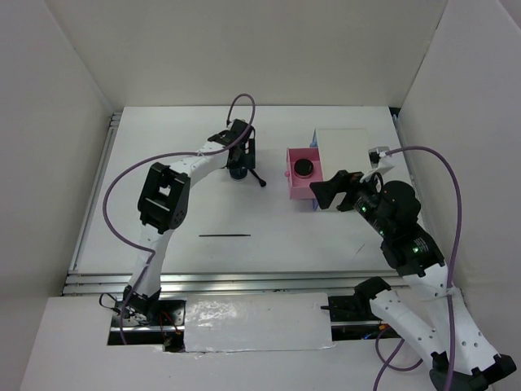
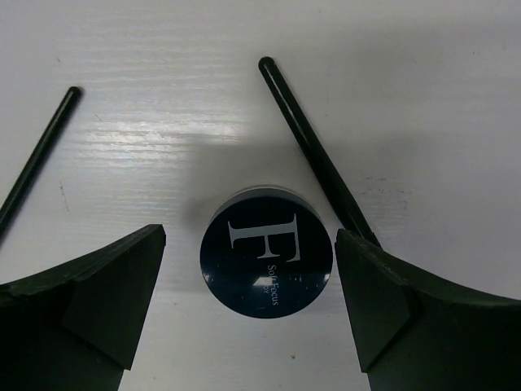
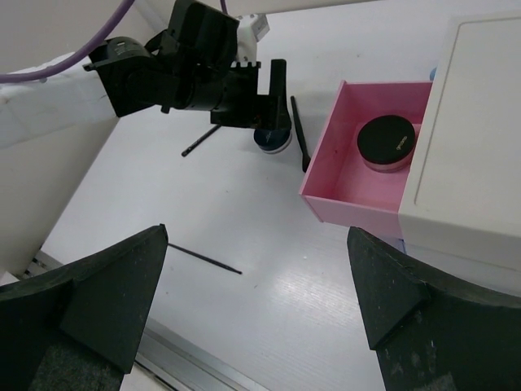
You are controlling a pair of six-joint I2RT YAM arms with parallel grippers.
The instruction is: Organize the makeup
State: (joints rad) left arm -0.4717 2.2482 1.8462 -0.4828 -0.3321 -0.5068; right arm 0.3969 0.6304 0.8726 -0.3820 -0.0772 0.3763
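A round blue-topped compact (image 2: pixel 267 262) marked "F" lies on the white table between the fingers of my left gripper (image 2: pixel 251 238). The jaws are open, with a gap to the compact on both sides. It also shows in the top view (image 1: pixel 237 173), under the left gripper (image 1: pixel 237 161). A black pencil (image 2: pixel 313 151) lies just right of the compact, and another (image 2: pixel 37 159) lies to its left. A black compact (image 3: pixel 386 142) sits in the open pink drawer (image 3: pixel 358 191). A thin black pencil (image 1: pixel 225 235) lies alone at mid-table. My right gripper (image 3: pixel 256 301) is open and empty, hovering near the drawer's front.
The white box (image 1: pixel 342 151) holding the pink drawer (image 1: pixel 291 183) stands at the back right, with a blue drawer edge (image 1: pixel 313 137) behind. White walls enclose the table on three sides. A metal rail (image 1: pixel 203 281) runs along the near edge.
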